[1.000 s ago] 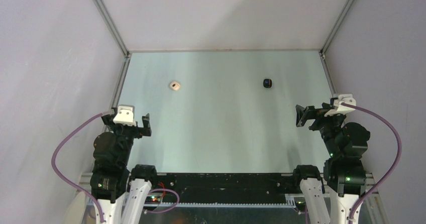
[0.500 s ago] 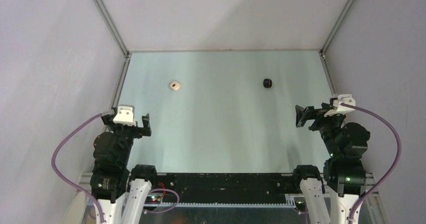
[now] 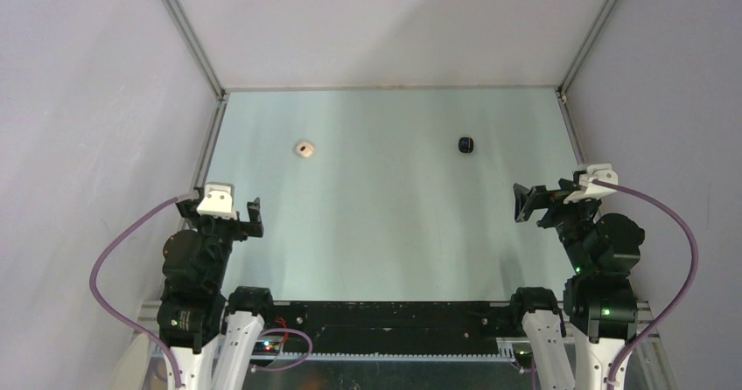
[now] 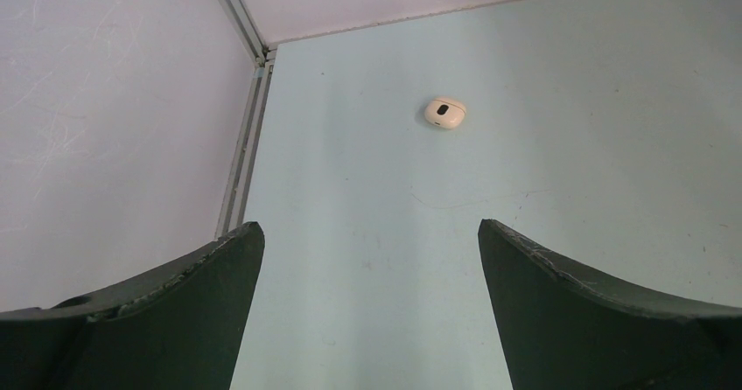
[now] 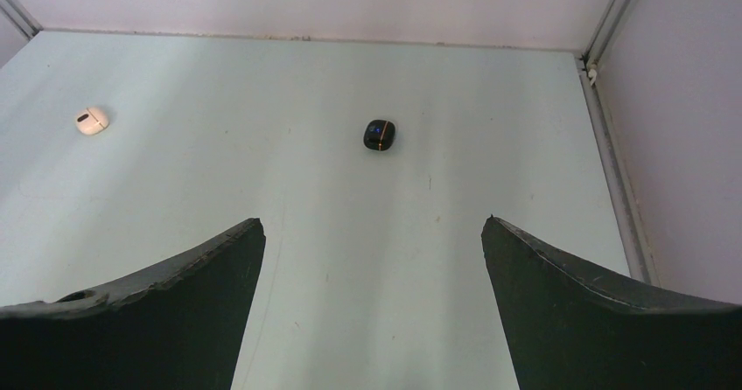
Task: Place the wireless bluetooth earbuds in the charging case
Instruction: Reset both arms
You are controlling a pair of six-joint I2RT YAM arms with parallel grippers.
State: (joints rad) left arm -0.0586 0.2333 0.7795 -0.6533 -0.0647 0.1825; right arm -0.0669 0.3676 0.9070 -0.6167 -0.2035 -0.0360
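A cream-white pebble-like charging case (image 3: pixel 304 149) lies on the far left of the table; it also shows in the left wrist view (image 4: pixel 445 112) and the right wrist view (image 5: pixel 91 120). A black charging case (image 3: pixel 465 145) lies on the far right and shows in the right wrist view (image 5: pixel 379 134). Both look closed. No loose earbuds show in any view. My left gripper (image 3: pixel 254 218) (image 4: pixel 369 233) is open and empty, well short of the cream case. My right gripper (image 3: pixel 525 203) (image 5: pixel 372 224) is open and empty, well short of the black case.
The pale green table (image 3: pixel 385 224) is walled on the left, right and back by white panels with metal rails (image 3: pixel 213 136) along the side edges. Both arm bases stand at the near edge.
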